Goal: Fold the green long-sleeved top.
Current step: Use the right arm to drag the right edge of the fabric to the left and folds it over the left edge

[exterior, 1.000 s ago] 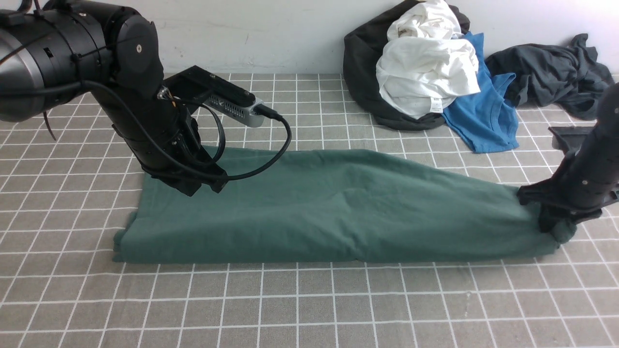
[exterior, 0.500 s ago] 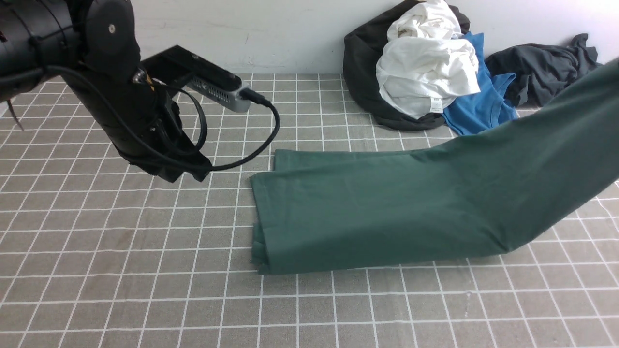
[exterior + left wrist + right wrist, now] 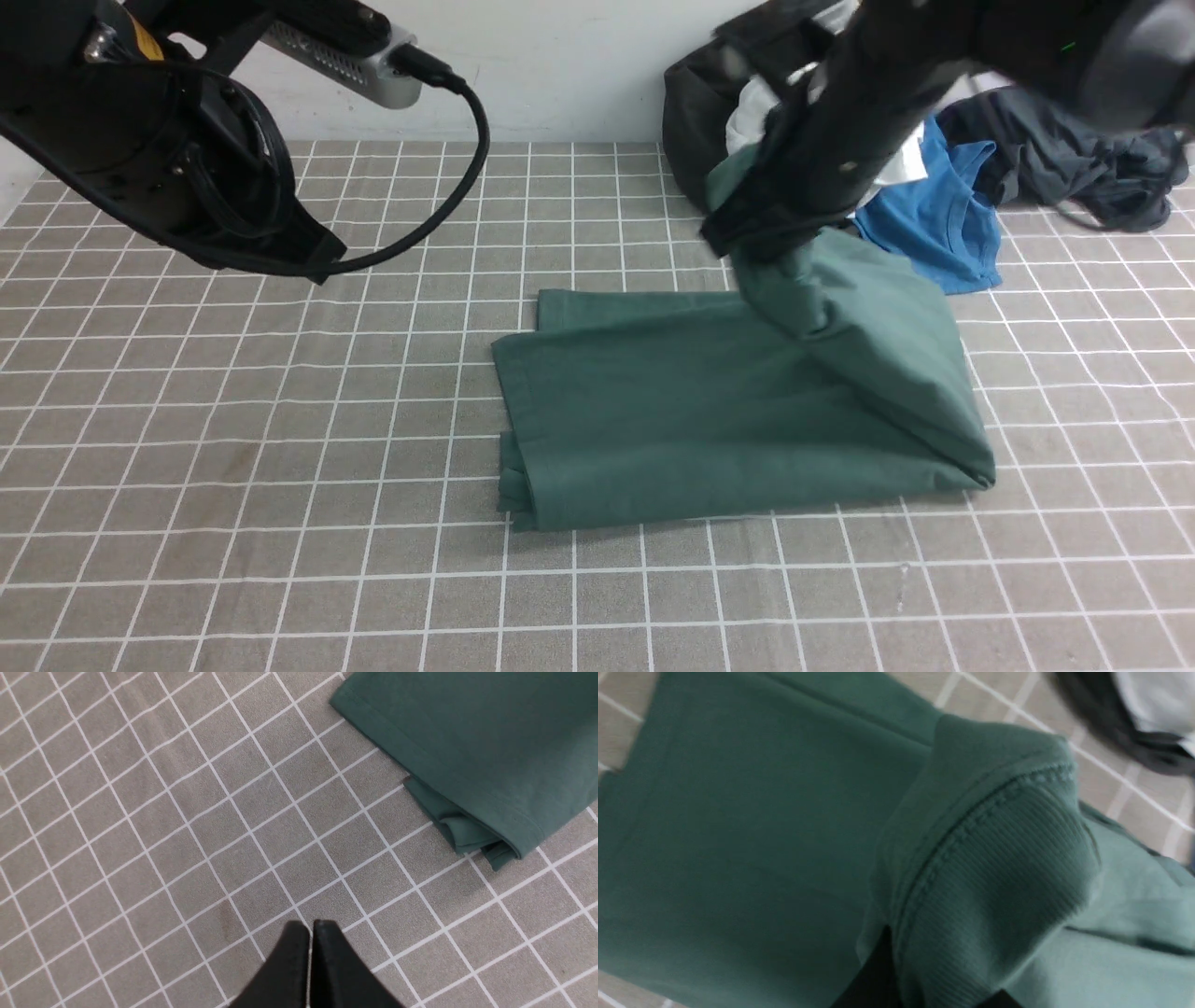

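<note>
The green long-sleeved top (image 3: 709,411) lies folded in a band on the checked cloth, its right end lifted and doubled back over itself. My right gripper (image 3: 747,245) is shut on that lifted end at the ribbed cuff (image 3: 994,882) and holds it above the middle of the top; its fingertips are buried in fabric. My left gripper (image 3: 310,926) is shut and empty, raised above bare cloth to the left of the top's folded left edge (image 3: 467,826). The neck label and chest print are hidden.
A heap of a black garment (image 3: 695,140), white cloth (image 3: 747,121) and a bright blue T-shirt (image 3: 934,233) lies at the back right against the wall. A dark grey garment (image 3: 1064,154) lies further right. The left arm's camera cable (image 3: 457,187) hangs over the cloth.
My right gripper has swung the top's right end up and leftward over the body, doubling it back. The top's left end went from the far left to mid-table. My left arm has risen and drawn back left.
</note>
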